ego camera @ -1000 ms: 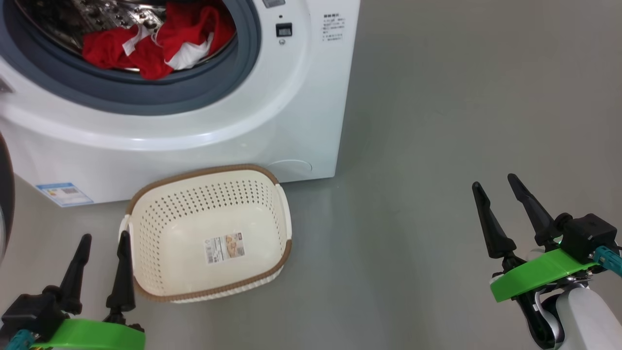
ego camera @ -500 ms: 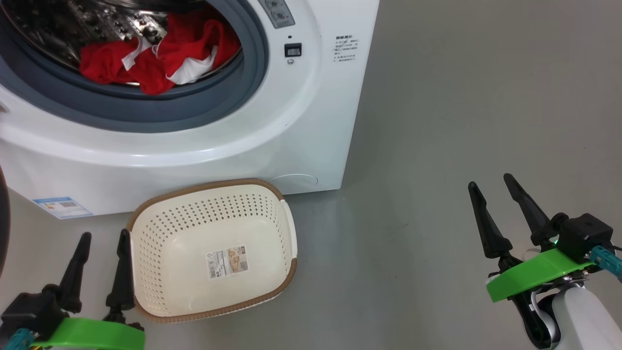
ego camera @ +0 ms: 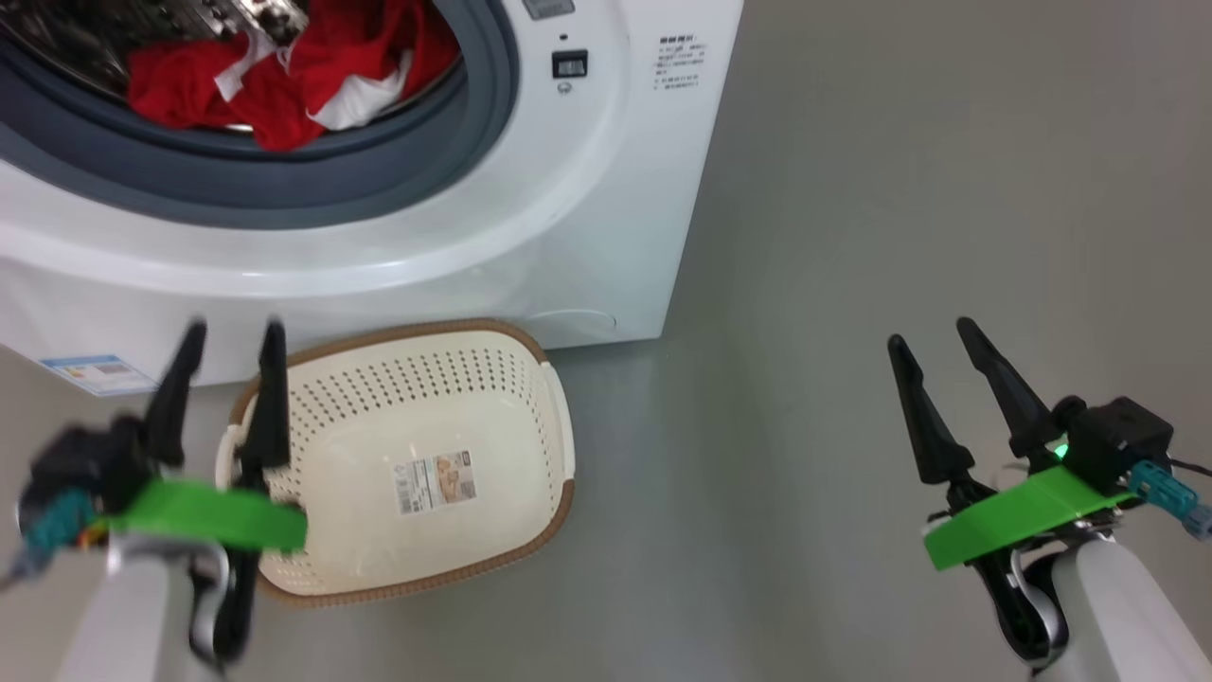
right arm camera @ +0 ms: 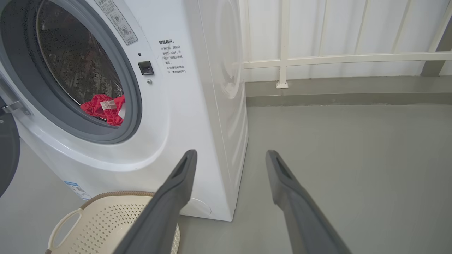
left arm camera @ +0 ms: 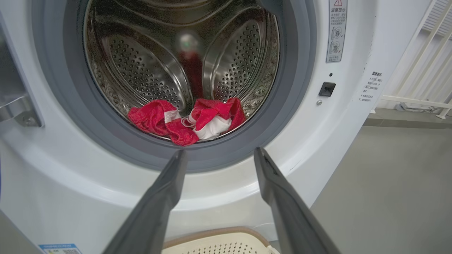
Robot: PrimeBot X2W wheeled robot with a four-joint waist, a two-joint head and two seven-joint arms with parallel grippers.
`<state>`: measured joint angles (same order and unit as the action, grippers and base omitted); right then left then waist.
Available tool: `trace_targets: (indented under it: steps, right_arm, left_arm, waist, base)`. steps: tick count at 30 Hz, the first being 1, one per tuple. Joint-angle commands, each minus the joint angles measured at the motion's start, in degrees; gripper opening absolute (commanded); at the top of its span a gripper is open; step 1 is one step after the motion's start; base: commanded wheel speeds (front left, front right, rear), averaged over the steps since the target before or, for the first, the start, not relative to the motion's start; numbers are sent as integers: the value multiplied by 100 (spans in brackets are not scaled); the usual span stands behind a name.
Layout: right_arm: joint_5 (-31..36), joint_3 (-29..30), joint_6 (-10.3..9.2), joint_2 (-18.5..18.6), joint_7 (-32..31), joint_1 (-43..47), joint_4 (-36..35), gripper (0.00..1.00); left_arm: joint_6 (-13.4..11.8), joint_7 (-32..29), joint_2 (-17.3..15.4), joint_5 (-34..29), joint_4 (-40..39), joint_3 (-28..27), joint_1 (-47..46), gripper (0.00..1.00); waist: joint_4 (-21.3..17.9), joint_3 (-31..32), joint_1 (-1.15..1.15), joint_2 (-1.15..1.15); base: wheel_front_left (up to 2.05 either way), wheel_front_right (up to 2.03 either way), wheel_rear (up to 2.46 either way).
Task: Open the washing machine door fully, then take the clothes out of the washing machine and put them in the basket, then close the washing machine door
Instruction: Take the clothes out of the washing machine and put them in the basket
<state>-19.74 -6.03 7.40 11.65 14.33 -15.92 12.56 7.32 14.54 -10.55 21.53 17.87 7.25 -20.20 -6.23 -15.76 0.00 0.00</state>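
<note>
The left claw hangs above the basket's 9 o'clock rim with its fingers spread wide and nothing between them. The right claw is just as wide and empty, well off at 3 o'clock over bare floor. The clothes lie bunched at the front of the drum, at 12 o'clock from the left claw and just behind the grey seal of the washing machine. A dark edge at 9 o'clock in the right wrist view looks like the washing machine door swung out; I cannot tell whether it is fully open.

The likely trouble is the reach. A low approach could jam a fingertip into the soft seal. A shallow pinch may catch a single fold, so the garment would slip free and land on the floor. The forearm also sits close over the basket, and a careless lift could nudge it out from under the mouth.
</note>
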Motion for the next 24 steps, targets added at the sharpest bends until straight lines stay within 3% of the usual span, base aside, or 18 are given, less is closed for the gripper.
trace_targets:
  steps: [1,7,14,24]
  right_arm:
    - [79,-131,9,-10,67,-116,-160,100]
    - [72,-205,9,-202,67,-334,-208,100]
    - [57,-338,9,-451,67,-551,-213,100]
    - [52,-432,9,-674,67,-748,-275,100]
  left_arm:
    - [16,46,-200,20,-18,-141,-364,100]
    - [16,46,-398,44,796,171,-1728,100]
    - [16,-66,-716,297,2337,661,-3263,100]
    - [16,-432,-1064,444,3854,1299,-4788,100]
  waist:
    - [-40,-134,0,0]
    - [-265,-514,0,0]
    - [-648,-947,0,0]
    - [-1070,-1449,0,0]
  base:
    - [0,0,0]
    - [0,0,0]
    - [0,0,0]
    - [0,0,0]
